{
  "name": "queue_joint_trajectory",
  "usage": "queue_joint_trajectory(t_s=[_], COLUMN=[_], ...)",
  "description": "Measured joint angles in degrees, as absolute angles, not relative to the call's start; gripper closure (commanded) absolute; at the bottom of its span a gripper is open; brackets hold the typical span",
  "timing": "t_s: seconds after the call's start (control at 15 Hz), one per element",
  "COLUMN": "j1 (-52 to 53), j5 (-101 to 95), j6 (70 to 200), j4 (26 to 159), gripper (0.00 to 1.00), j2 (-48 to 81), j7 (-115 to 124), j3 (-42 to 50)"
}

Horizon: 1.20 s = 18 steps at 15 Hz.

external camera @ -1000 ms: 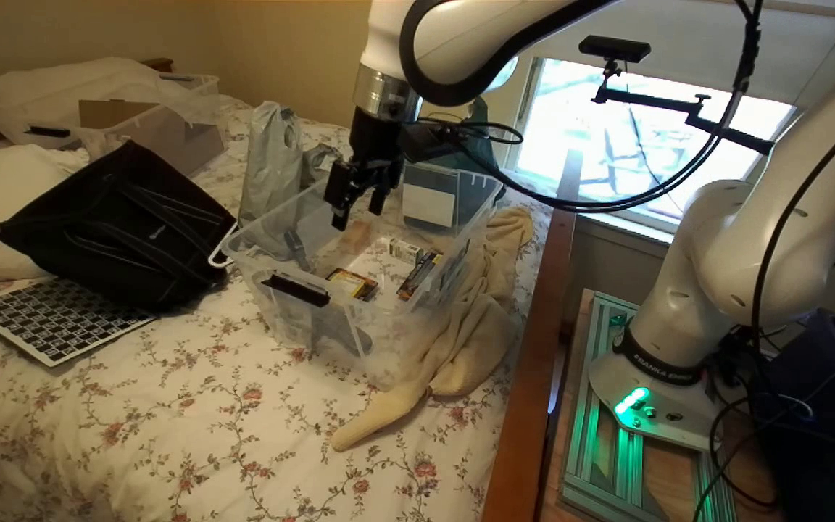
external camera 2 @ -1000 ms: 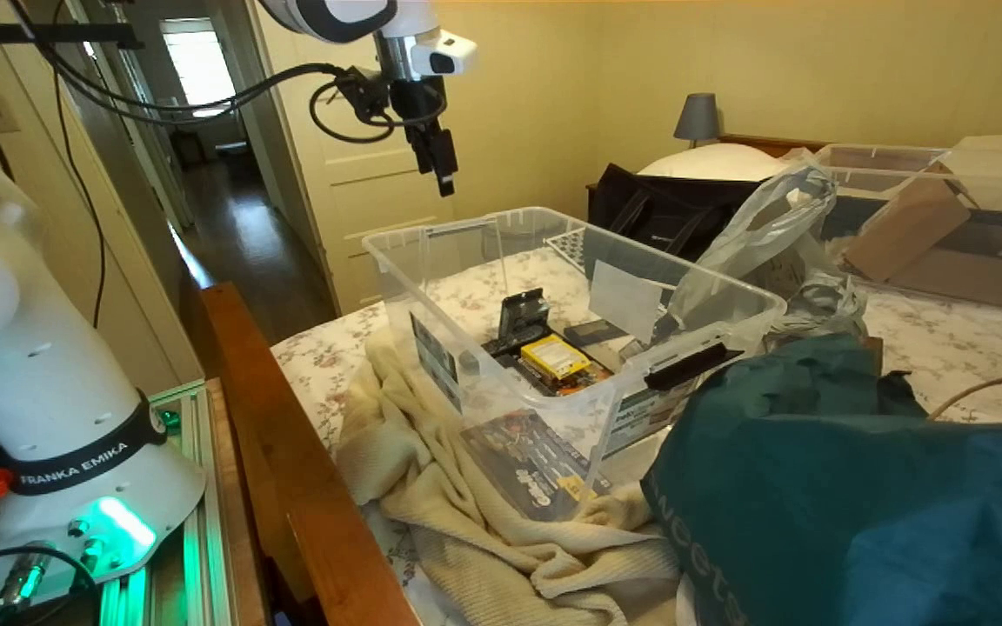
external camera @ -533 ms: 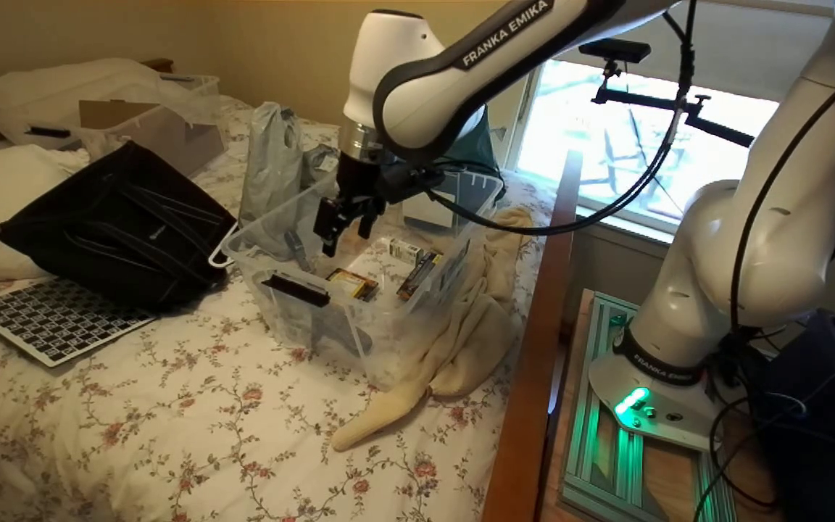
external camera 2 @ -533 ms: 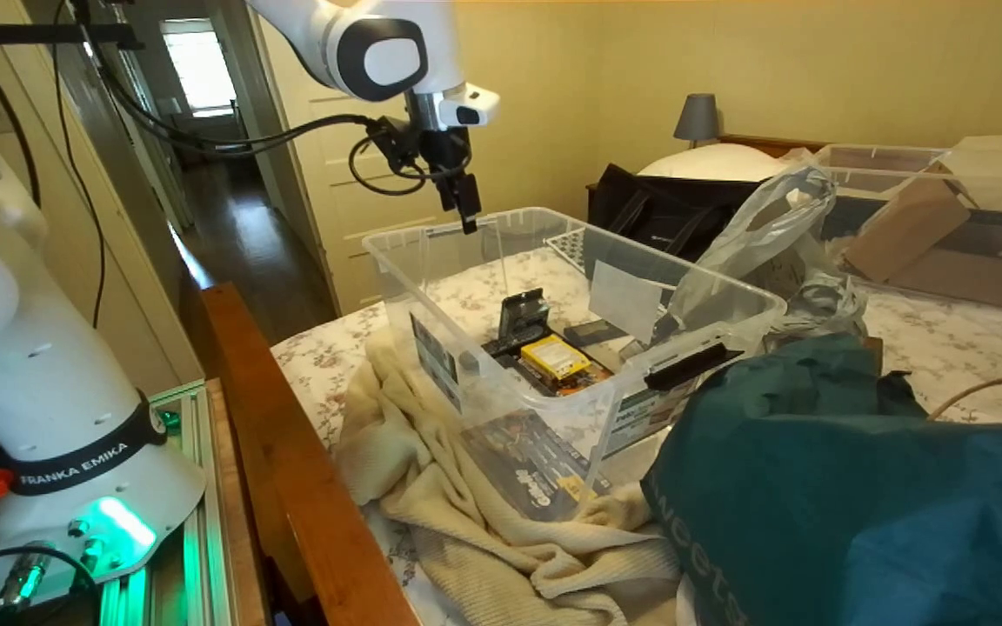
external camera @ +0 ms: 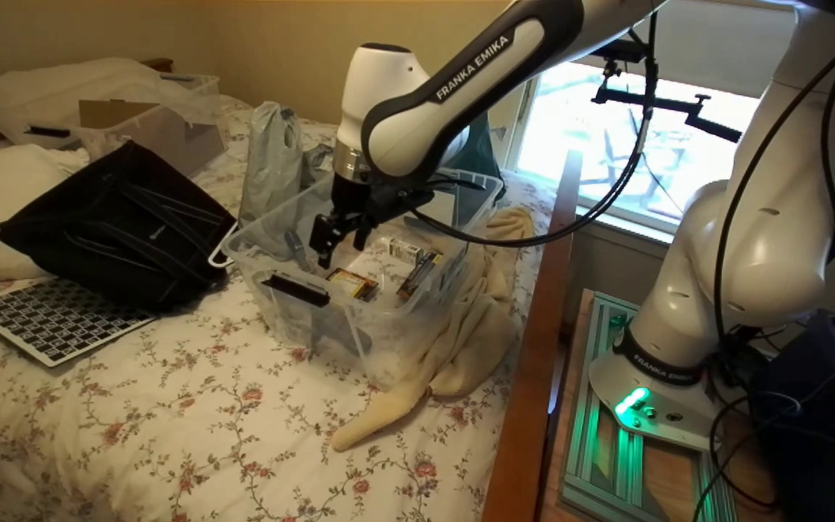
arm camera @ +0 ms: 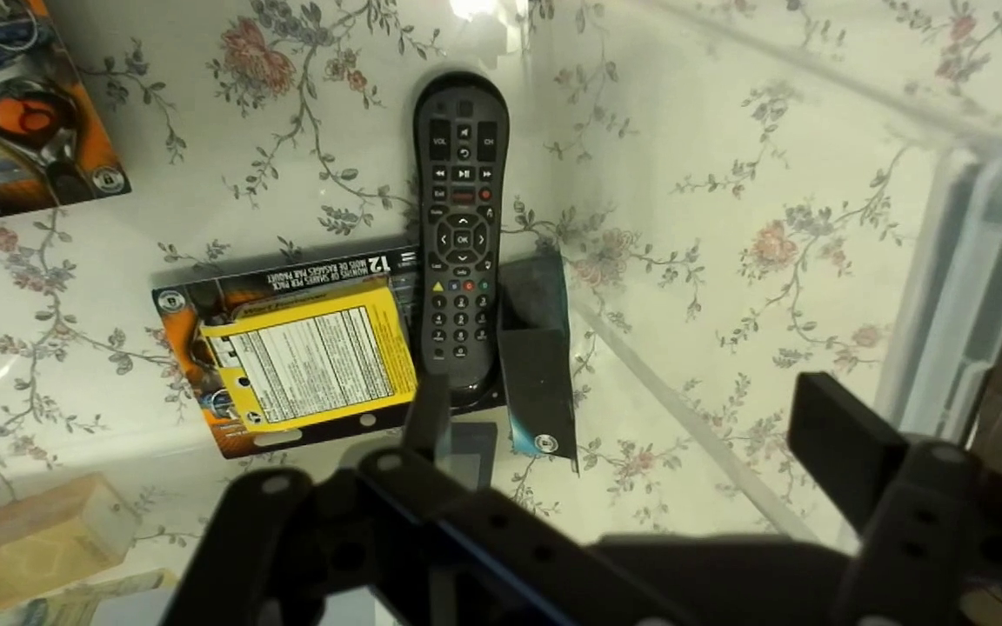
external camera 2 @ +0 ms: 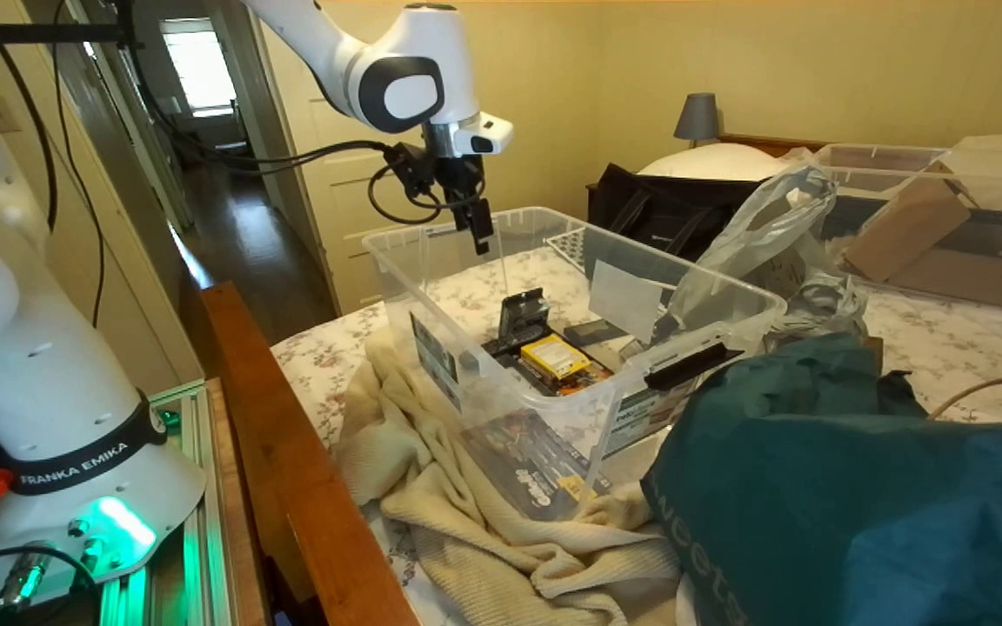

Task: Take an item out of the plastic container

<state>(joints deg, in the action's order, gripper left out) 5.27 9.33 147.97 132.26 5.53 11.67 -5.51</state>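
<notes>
While my gripper point(arm camera: 627, 417) hangs over the tub point(external camera: 327, 330), empty jaws apart, only positioning seems done, leaving grasp and lift, perhaps of the remote point(arm camera: 464, 243) at my eleven o'clock.

White-on-black lettering point(external camera: 472, 68) spelled FRANKA EMIKA along the rounded white arm point(external camera: 397, 143); a silver metal ring point(external camera: 349, 164) capped the black gripper point(external camera: 343, 254) with its round grey pins point(arm camera: 388, 462); black cables point(external camera: 649, 80) looped outside; an oblong green light point(external camera: 633, 400) glowed.

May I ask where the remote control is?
In the wrist view's upper middle, the remote control lies in the plastic container, just right of the yellow packet.
</notes>
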Motion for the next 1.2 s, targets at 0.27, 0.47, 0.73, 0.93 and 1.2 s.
queue_joint_trajectory(t_s=[0.27, 0.47, 0.73, 0.93, 1.2], j1=[5.3, 4.9, 3.0, 1.6, 0.7], j5=[9.3, 10.0, 12.9, 16.5, 18.9], j6=[147.8, 147.9, 148.5, 148.6, 148.8], j4=[132.1, 131.8, 130.9, 129.1, 125.7], gripper=[0.00, 0.00, 0.00, 0.00, 0.00], j2=[5.8, 7.9, 11.4, 14.3, 19.2], j7=[11.7, 11.6, 10.0, 7.0, 5.0], j3=[-5.4, -4.9, -4.4, -4.4, -4.8])
